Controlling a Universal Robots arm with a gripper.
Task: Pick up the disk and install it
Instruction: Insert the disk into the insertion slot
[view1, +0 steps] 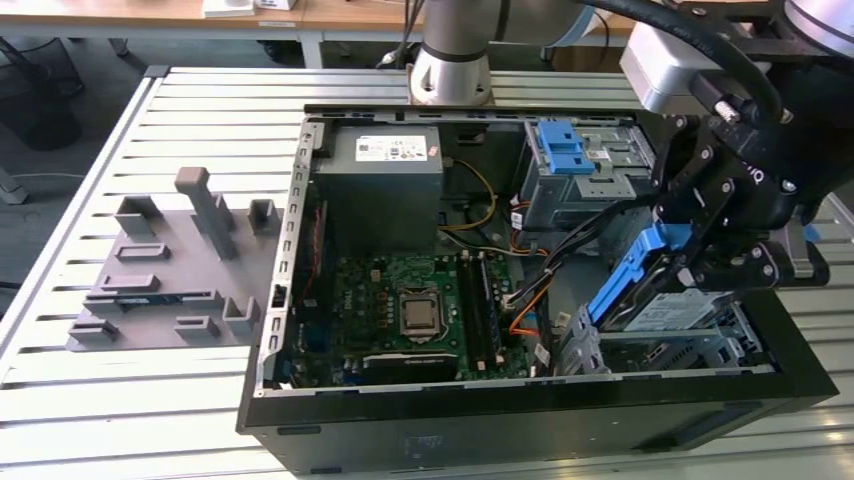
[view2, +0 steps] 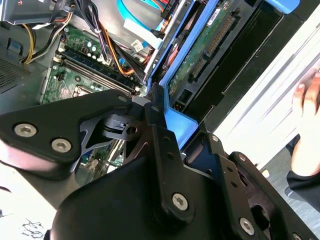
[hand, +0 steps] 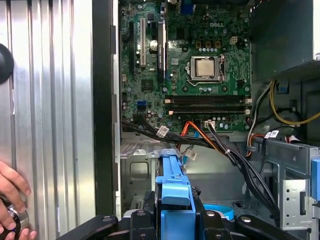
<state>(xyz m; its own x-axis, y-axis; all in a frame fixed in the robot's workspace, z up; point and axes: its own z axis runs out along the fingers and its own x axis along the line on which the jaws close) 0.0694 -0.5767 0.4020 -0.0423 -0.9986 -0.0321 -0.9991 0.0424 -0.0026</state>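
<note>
My gripper (view1: 705, 258) is shut on the disk (view1: 671, 310), a silver drive with blue side rails. It holds the disk tilted on edge over the metal drive bay (view1: 694, 352) in the corner of the open computer case (view1: 534, 415) at the exterior view's right. The disk's lower end sits at the bay's mouth. In the second wrist view the disk (view2: 200, 55) shows its green circuit board, with the gripper (view2: 159, 120) clamped on a blue rail. In the first wrist view that blue rail (hand: 174, 192) rises between the black fingers (hand: 142, 220).
The case lies open on a slatted metal table (view1: 160, 400), exposing the motherboard (view1: 414, 310), grey power supply (view1: 394, 170), a blue latch (view1: 567, 150) and loose cables (view1: 567, 245) near the bay. A grey fixture (view1: 174, 270) stands at the exterior view's left. A person's hand (hand: 12, 200) rests on the table.
</note>
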